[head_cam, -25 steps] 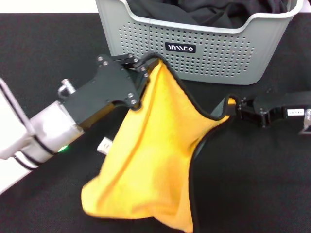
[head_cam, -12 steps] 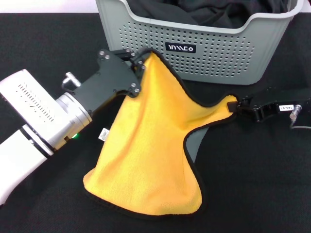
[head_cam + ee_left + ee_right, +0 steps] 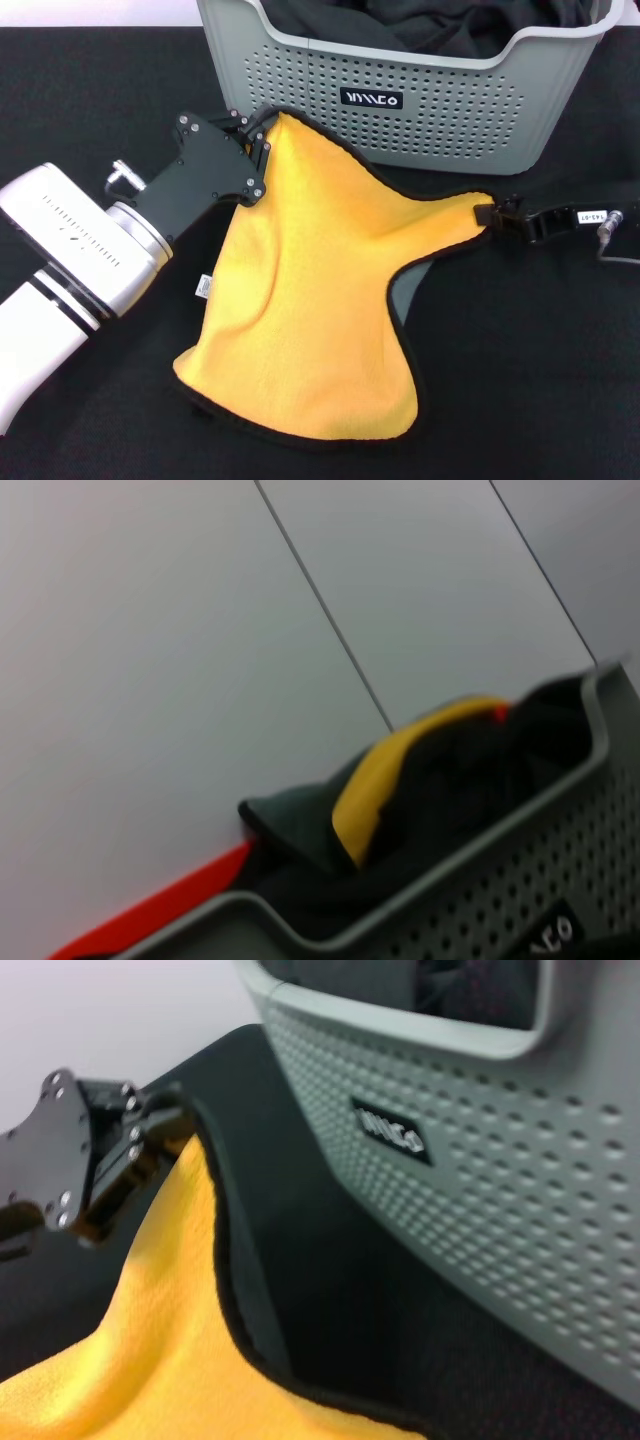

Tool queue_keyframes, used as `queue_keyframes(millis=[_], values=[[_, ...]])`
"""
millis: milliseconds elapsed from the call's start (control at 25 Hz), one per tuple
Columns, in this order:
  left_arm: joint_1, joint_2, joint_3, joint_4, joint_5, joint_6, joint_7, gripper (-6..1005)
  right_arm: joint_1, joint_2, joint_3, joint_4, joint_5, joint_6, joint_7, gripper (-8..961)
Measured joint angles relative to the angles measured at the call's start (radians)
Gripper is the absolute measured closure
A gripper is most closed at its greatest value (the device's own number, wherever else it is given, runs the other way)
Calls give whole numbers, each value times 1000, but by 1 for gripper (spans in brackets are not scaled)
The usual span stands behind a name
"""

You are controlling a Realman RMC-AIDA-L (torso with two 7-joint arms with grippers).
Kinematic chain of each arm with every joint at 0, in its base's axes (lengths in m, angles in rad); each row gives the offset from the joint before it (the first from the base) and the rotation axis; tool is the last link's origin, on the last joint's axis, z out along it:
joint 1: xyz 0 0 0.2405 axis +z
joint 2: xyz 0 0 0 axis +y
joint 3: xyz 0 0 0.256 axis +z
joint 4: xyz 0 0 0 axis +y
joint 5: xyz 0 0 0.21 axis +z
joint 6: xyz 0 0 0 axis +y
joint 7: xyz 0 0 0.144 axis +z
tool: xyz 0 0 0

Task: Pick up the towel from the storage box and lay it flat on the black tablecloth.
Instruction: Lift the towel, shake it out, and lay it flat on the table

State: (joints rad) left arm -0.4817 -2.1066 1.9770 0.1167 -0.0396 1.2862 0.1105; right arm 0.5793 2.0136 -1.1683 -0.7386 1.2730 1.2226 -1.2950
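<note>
Head view: towel (image 3: pixel 310 300) out of storage box (image 3: pixel 450 110), orange-yellow face up, dark trim all round, grey underside peeking at the fold below right gripper (image 3: pixel 492 216). Stretched between both grippers, one corner pinched by left gripper (image 3: pixel 258 137), adjacent corner pinched by right gripper; lower part sagging onto black tablecloth (image 3: pixel 520 380) with rumpled bottom edge. Small white tag just below left gripper's body. Light grey perforated box just beyond both grippers, black label with white letters facing forward, dark fabric (image 3: pixel 420 25) piled inside.

Left wrist view: box rim (image 3: pixel 420 905) and perforated wall, dark fabric inside plus a strip of yellow cloth (image 3: pixel 380 780) and a grey fold beside it; own fingers not visible.

Right wrist view: left gripper (image 3: pixel 140 1135) clamped on towel corner, trimmed edge (image 3: pixel 235 1290) running down from it, orange-yellow surface below, box wall (image 3: pixel 500 1170) and label near, tablecloth between.
</note>
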Motion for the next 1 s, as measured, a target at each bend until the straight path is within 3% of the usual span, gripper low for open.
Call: queue_keyframes(millis=[480, 1000], values=[[-1, -1, 8, 47, 6, -137, 67, 977, 1, 0, 4, -1, 2, -88, -68, 943], [2, -1, 20, 64, 1, -161, 73, 976, 9, 1, -7, -11, -28, -129, -126, 942]])
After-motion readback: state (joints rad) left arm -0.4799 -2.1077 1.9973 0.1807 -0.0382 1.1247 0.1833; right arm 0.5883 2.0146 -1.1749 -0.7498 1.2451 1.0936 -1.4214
